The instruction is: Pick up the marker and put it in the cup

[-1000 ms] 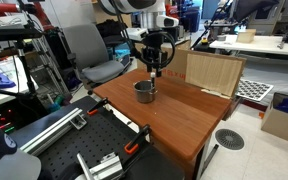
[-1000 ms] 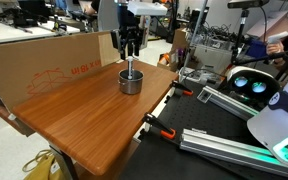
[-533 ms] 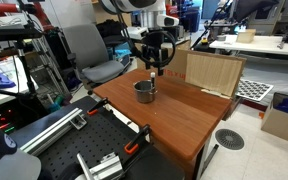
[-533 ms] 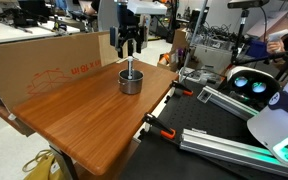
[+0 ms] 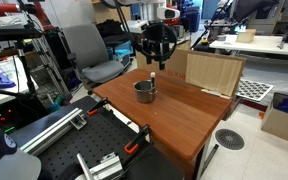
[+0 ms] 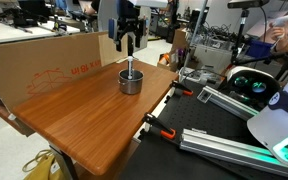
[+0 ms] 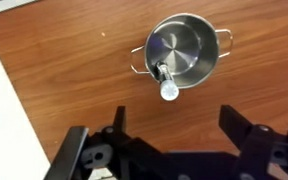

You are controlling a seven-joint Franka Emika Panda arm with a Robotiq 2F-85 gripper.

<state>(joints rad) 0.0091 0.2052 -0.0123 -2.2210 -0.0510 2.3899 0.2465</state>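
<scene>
Reddish printed lettering [image 6: 82,68], with an outline drawing beside it, is seen in an exterior view on the cardboard panel [image 6: 29,55] behind the cup [image 6: 131,82]. Its characters are too small to be read. No other text is legible, except the letters FRA on the robot arm.

Cup [image 7: 184,50]: one, grey metal, with two small side handles. Marker [image 7: 165,82]: one. Gripper [image 7: 174,125]: one, with two fingers [image 7: 231,122]. Wooden table [image 5: 184,115]: one. Cardboard panel [image 5: 214,72]: one showing in each exterior view; same panel or separate, cannot tell. Office chair [image 5: 89,50]: one, grey. Cardboard box [image 5: 284,120] on the floor: one.
</scene>
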